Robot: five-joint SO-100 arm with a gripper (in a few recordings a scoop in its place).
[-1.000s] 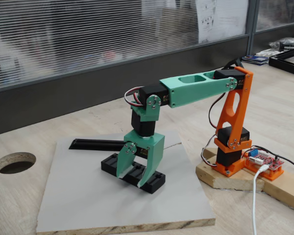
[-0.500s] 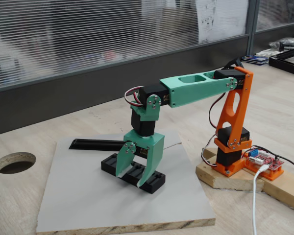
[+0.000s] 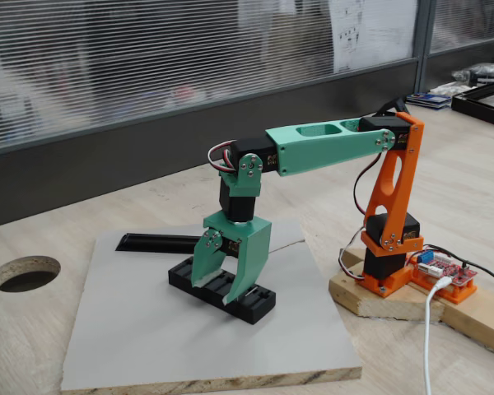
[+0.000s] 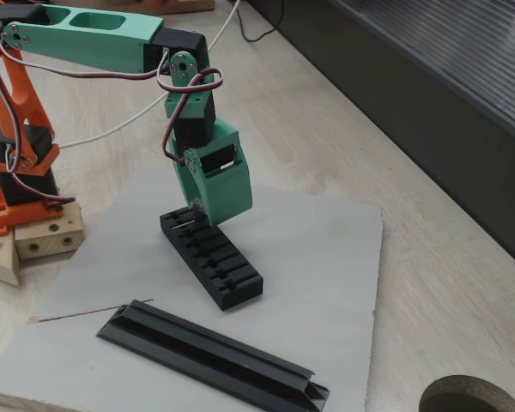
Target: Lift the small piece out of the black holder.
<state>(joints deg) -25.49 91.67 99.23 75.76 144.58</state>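
The black holder (image 3: 251,302) lies on a grey board (image 3: 148,329); in the other fixed view it is the slotted block (image 4: 227,270). My green gripper (image 3: 214,290) points straight down over the holder's end nearest the arm's base, tips at or just above its top. The two fingers (image 3: 199,267) stand apart with part of the holder showing between them, so the gripper is open. From the other side, the gripper (image 4: 203,215) shows its broad back and covers that end of the block. The small piece is hidden; I cannot make it out in any slot.
A longer, thin black rail (image 4: 215,354) lies on the board beside the holder. The orange arm base (image 3: 387,247) stands on a wooden block with a circuit board (image 3: 445,276) and cables. A round hole (image 3: 25,273) is cut in the table.
The gripper has stayed at about the same height and shifted slightly left along the holder. Its fingers stand as far apart as before.
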